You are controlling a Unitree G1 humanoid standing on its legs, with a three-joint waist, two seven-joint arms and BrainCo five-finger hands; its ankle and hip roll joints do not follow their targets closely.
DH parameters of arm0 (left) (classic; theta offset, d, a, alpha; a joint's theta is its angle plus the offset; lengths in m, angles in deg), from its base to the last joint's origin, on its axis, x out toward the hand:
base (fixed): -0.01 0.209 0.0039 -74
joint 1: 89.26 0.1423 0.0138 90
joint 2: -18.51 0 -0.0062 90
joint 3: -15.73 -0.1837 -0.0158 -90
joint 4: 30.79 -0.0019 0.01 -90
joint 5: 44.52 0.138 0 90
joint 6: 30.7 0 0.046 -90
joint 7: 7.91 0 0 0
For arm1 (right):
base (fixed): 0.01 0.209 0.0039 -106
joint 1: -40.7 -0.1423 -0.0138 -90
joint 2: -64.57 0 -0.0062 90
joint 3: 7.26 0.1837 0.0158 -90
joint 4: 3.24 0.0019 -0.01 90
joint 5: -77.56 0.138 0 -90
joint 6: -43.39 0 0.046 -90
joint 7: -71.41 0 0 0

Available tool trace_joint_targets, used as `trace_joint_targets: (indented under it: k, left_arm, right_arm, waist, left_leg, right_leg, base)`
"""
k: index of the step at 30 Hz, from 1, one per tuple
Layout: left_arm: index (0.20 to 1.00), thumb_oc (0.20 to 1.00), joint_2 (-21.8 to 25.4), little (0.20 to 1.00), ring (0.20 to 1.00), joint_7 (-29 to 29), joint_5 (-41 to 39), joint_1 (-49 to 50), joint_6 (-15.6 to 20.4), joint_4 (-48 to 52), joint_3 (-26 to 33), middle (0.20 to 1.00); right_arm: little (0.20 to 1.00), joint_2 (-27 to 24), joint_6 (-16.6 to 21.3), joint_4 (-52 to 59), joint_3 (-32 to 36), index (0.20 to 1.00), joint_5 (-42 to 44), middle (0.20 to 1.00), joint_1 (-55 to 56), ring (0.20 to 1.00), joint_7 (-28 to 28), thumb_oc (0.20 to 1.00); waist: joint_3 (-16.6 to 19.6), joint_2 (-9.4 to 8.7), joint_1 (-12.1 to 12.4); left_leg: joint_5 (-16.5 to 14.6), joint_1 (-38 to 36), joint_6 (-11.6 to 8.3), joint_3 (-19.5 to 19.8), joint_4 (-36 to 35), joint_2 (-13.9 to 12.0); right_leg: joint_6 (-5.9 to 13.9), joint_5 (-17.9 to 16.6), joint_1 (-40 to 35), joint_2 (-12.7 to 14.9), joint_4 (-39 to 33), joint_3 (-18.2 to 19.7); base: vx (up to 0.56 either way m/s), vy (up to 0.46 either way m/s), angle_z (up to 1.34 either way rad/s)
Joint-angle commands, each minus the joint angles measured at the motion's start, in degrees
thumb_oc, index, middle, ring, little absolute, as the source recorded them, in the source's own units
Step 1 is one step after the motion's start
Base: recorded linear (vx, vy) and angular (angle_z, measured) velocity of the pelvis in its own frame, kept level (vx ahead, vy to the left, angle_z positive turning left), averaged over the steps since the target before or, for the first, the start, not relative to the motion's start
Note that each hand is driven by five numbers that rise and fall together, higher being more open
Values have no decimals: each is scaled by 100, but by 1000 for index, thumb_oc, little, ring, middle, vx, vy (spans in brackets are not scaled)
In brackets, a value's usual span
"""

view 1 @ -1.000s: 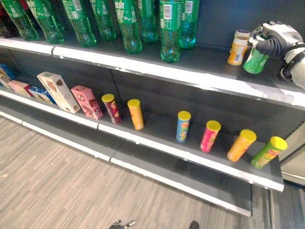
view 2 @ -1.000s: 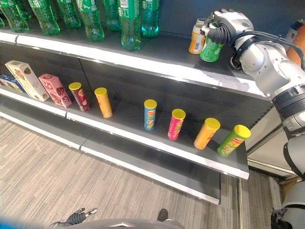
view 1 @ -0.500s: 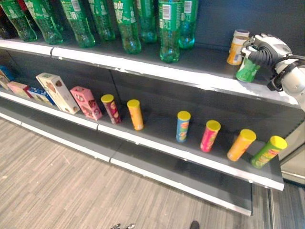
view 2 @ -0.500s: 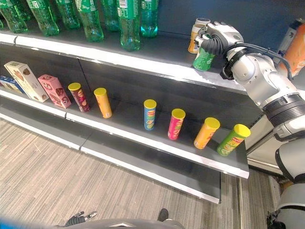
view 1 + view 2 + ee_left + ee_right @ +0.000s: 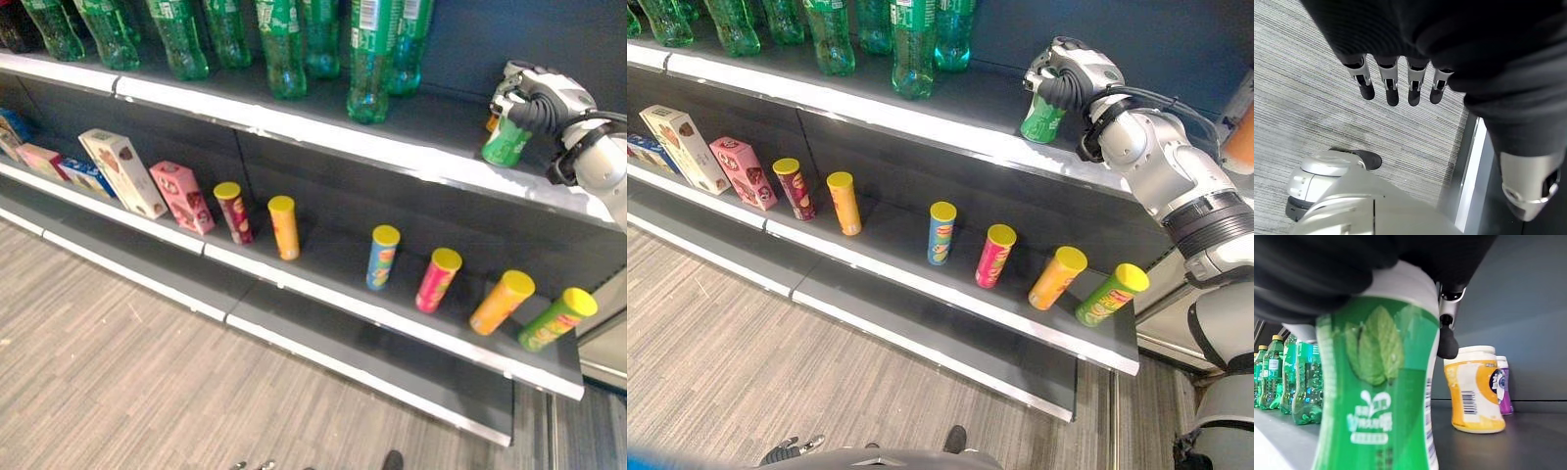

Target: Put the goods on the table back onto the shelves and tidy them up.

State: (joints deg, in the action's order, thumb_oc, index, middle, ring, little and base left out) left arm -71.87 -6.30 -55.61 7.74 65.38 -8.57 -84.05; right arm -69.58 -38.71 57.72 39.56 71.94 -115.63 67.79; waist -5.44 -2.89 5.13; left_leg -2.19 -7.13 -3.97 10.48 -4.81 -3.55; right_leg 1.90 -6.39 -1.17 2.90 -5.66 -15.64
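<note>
My right hand [image 5: 1070, 78] curled its fingers round the green jar [image 5: 1042, 116] on the top shelf [image 5: 921, 122], gripping from the side; my left hand [image 5: 1400, 83] hung relaxed.

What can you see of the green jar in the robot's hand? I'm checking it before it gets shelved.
The green jar looks like glossy plastic, with a white top and a mint-leaf picture on its green label. The right hand grips it from the side, fingers curled round its top. It hangs slightly tilted over the top shelf, near the front edge, beside an orange jar.
</note>
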Motion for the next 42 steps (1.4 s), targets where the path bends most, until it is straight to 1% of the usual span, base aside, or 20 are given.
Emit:
trace_joint_targets:
  k: [1, 5, 12, 22, 23, 24, 30, 35, 37, 41, 42]
  left_arm:
    - [1000, 1000, 257, 1000, 1000, 42, -228, -241, 81, -106, -114, 1000]
    - [1000, 1000, 255, 1000, 1000, 54, -282, -244, 87, -87, -119, 1000]
    - [1000, 1000, 267, 1000, 1000, 42, -258, -233, 86, -47, -112, 1000]
    - [1000, 1000, 269, 1000, 1000, 39, -255, -242, 93, -30, -124, 1000]
    - [1000, 1000, 270, 1000, 1000, 39, -256, -246, 94, -36, -126, 1000]
    - [1000, 1000, 274, 1000, 1000, 42, -253, -257, 90, -40, -124, 1000]
    - [1000, 1000, 273, 1000, 1000, 45, -228, -247, 83, -48, -112, 1000]
    - [1000, 1000, 268, 1000, 1000, 56, -219, -232, 82, -47, -88, 1000]
    - [1000, 1000, 237, 1000, 1000, 92, -196, -245, 72, -52, -25, 1000]
    - [1000, 1000, 196, 1000, 1000, 120, -163, -238, 52, -78, 58, 1000]
    - [1000, 1000, 165, 1000, 1000, 135, -130, -223, 39, -99, 115, 1000]
  right_arm:
    - [200, -145, -15, -439, -286, 200, 197, 200, -736, 200, -158, 200]
    - [200, -184, -39, -694, -435, 200, 173, 200, -920, 200, -180, 200]
    - [200, -221, -27, -666, -496, 200, 166, 200, -915, 200, -142, 200]
    - [200, -200, -13, -635, -543, 200, 199, 200, -914, 200, -93, 200]
    - [304, -196, -17, -634, -538, 304, 204, 304, -918, 304, -94, 304]
    - [1000, -187, -17, -640, -533, 1000, 203, 1000, -920, 1000, -101, 1000]
    - [1000, -176, -22, -565, -420, 1000, 189, 1000, -877, 1000, -152, 1000]
    - [1000, -242, -8, -366, -246, 1000, 186, 1000, -851, 1000, -303, 1000]
    - [1000, -456, 26, 181, 140, 1000, 124, 1000, -734, 1000, -591, 1000]
    - [1000, -683, 95, 805, 626, 1000, 125, 1000, -532, 1000, -821, 1000]
    - [1000, -856, 142, 1236, 1044, 1000, 110, 1000, -299, 1000, -971, 1000]
  waist:
    - [4, -363, 148]
    - [-17, -405, 145]
    - [-18, -381, 80]
    - [-6, -368, 57]
    - [-5, -372, 56]
    - [-4, -372, 58]
    - [12, -365, 53]
    - [21, -352, 47]
    - [32, -335, 13]
    - [51, -305, -38]
    - [70, -287, -74]
  left_leg:
    - [-110, 186, -243, -207, 10, -190]
    - [-112, 200, -246, -206, 5, -194]
    - [-146, 152, -233, -267, -5, -197]
    - [-158, 113, -230, -304, -2, -210]
    - [-160, 113, -231, -305, -3, -211]
    - [-161, 112, -230, -307, -2, -212]
    - [-169, 93, -228, -318, -2, -215]
    - [-177, 81, -220, -336, -2, -218]
    - [-203, 63, -196, -353, -3, -210]
    - [-229, 47, -173, -367, -9, -205]
    - [-253, 32, -156, -381, -10, -199]
  right_leg:
    - [588, 851, -247, 599, 510, 347]
    - [585, 861, -233, 592, 509, 369]
    - [591, 850, -243, 596, 501, 413]
    - [590, 845, -286, 594, 474, 442]
    - [590, 843, -287, 594, 471, 447]
    - [590, 845, -289, 593, 472, 444]
    - [595, 841, -308, 594, 463, 460]
    - [597, 841, -320, 600, 454, 462]
    - [608, 835, -317, 605, 450, 478]
    - [623, 828, -321, 617, 441, 498]
    - [631, 825, -314, 622, 435, 524]
  base:
    - [0, 0, 0]
    - [9, 8, 4]
    - [0, 0, 0]
    - [-1, 1, -2]
    - [0, 0, 0]
    - [0, 0, 0]
    - [0, 0, 0]
    - [0, 0, 0]
    - [0, 0, 0]
    - [0, 0, 0]
    - [0, 0, 0]
